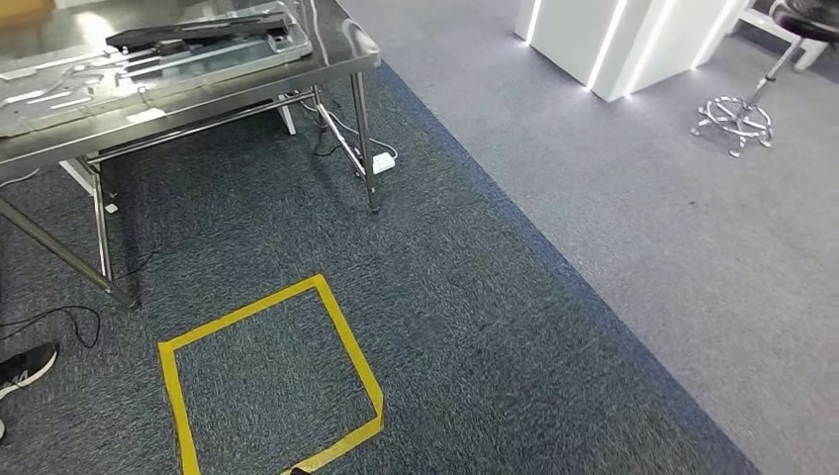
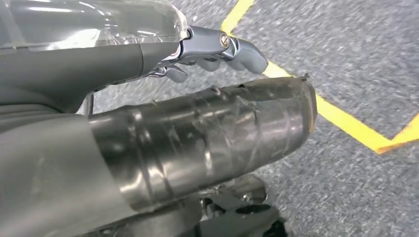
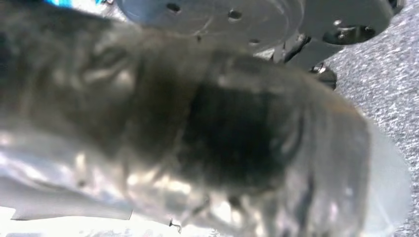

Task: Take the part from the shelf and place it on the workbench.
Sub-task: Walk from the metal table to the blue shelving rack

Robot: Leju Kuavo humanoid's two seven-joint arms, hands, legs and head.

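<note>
The steel workbench [image 1: 341, 61] stands at the upper left of the head view, carrying a long black part [image 1: 198, 30] and flat metal pieces [image 1: 69, 94]. My left hand [image 2: 212, 89] hangs over the carpet near a yellow tape line [image 2: 346, 118]. Its taped thumb and its fingers [image 2: 222, 47] are apart, and I see nothing between them. My right hand [image 3: 222, 133] is a blurred thumb close to the lens, which hides its fingers. Beyond it lies a grey plate with holes [image 3: 247, 17]. I cannot tell whether that plate is held.
A yellow tape square [image 1: 346, 327] marks the dark carpet in front of the bench. A cable and white power strip [image 1: 383, 162] lie by the bench leg, and a person's shoe [image 1: 25, 366] is at the left edge. A white lit counter [image 1: 604, 45] and a stool [image 1: 742, 114] stand far right.
</note>
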